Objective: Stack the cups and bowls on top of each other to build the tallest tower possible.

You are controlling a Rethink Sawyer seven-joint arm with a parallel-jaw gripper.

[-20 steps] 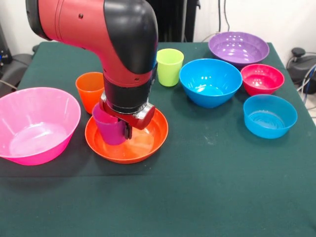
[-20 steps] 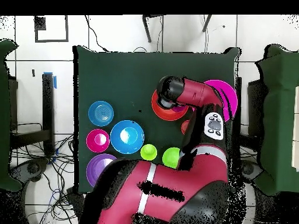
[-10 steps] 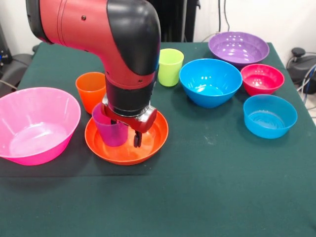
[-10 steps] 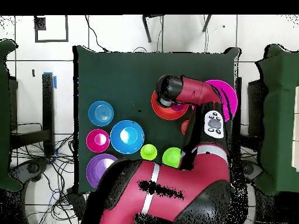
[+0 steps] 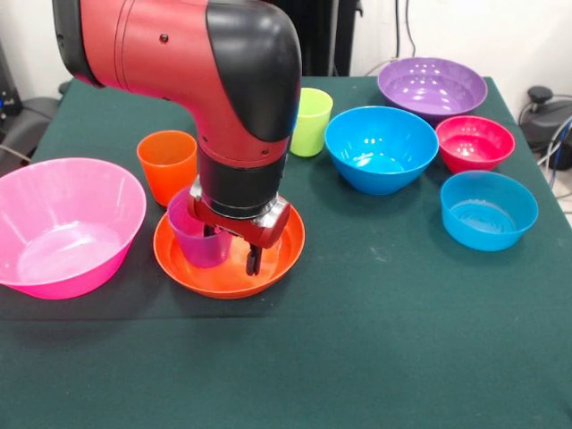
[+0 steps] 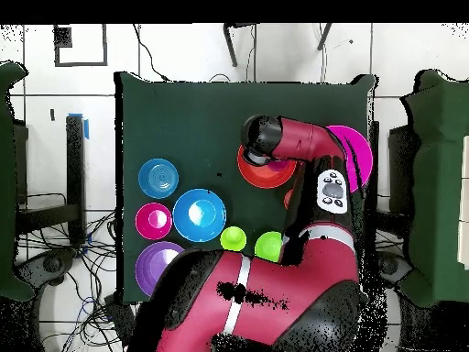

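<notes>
Purple cup standing in orange bowl
Gripper jaws spread apart around the cup's right wall, 1 finger inside.

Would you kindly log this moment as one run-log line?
gripper: open over purple cup | cup: upright in orange bowl | tower: not started

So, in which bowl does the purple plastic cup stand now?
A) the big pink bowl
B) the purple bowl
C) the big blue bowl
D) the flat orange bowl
D: the purple plastic cup stands upright inside the flat orange plastic bowl, under the robot's hand.
</notes>
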